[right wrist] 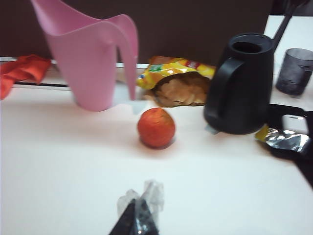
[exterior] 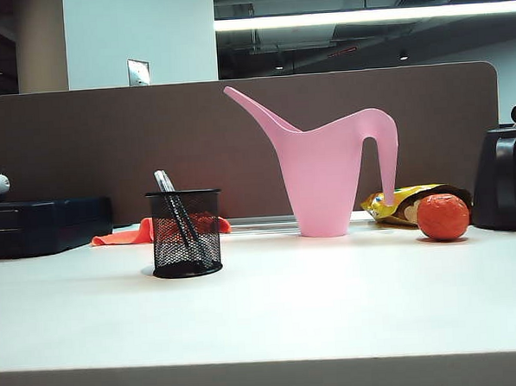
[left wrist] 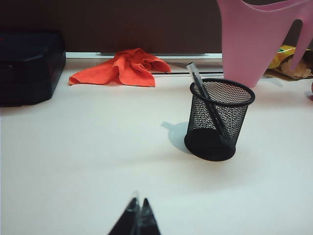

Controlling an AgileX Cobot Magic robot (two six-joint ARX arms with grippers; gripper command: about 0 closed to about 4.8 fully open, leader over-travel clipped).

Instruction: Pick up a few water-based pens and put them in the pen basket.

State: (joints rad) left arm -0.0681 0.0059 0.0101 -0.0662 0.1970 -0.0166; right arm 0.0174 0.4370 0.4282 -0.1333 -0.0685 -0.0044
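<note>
The pen basket (exterior: 165,241), a small black mesh cup, stands on the white table left of centre. Dark water-based pens (exterior: 180,216) lean inside it, and a clear whitish cap end sticks out above the rim. The left wrist view shows the same pen basket (left wrist: 195,117) with the pens (left wrist: 201,93) slanting in it, well ahead of my left gripper (left wrist: 138,203). That gripper is shut and holds nothing. My right gripper (right wrist: 139,203) is nearly shut on a piece of clear plastic, hovering over bare table short of an orange fruit (right wrist: 156,127). Neither gripper shows in the exterior view.
A tall pink watering can (exterior: 322,168) stands behind the basket. An orange cloth (exterior: 126,235) and a black case (exterior: 43,226) lie at the back left. The orange fruit (exterior: 442,216), a snack bag (exterior: 397,201) and a black jug (right wrist: 242,85) are at the right, with a grey cup (right wrist: 295,71) beyond.
</note>
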